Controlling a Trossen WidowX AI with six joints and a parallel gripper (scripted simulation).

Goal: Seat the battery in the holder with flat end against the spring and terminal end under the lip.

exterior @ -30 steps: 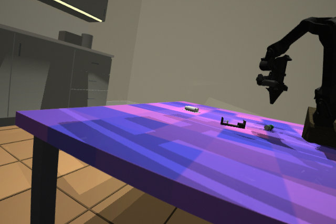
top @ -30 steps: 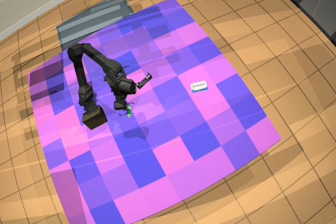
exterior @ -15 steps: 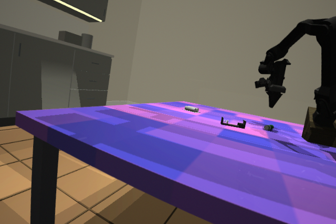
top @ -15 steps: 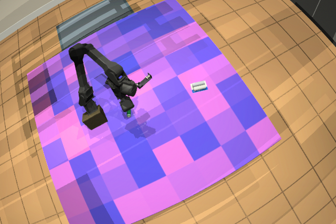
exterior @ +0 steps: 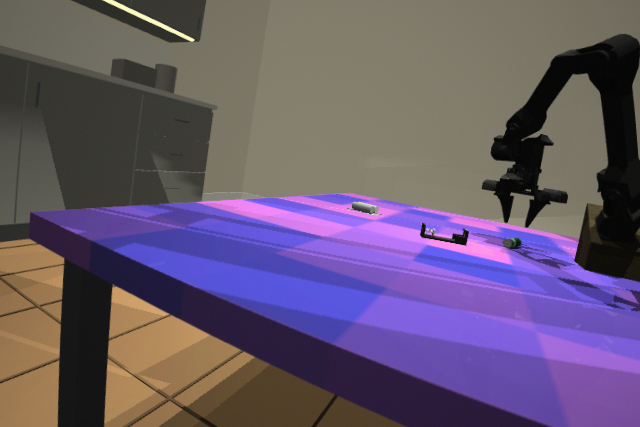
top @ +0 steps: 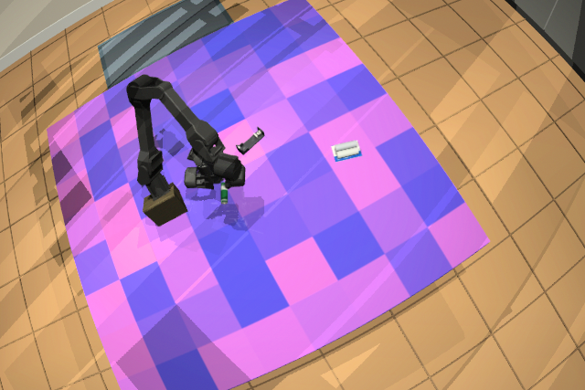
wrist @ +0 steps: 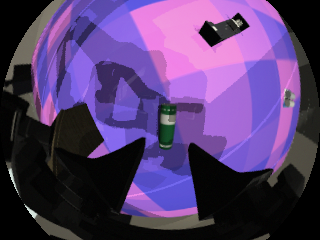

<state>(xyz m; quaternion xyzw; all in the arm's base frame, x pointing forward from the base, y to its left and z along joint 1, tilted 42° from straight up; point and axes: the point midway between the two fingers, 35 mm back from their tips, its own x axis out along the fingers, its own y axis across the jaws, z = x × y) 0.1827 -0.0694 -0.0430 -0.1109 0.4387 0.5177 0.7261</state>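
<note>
The pincer is hanging above the counter with its two dark fingers spread about halfway, gripping nothing. In the wrist view the green battery is lying on its side just past the fingertips, in line with the gap between them, its pale end pointing toward 12 o'clock. From the side, the fingertips are pointing down and standing clear of the counter, with the battery resting below them and apart from them.

Farther out, toward 1 o'clock in the wrist view, the black holder is sitting open and unfilled, well apart from the battery. In the top view the holder is lying near the arm's wrist, at about 1 o'clock from the battery.

Farthest off, a white block is resting on the counter, well apart from both.
</note>
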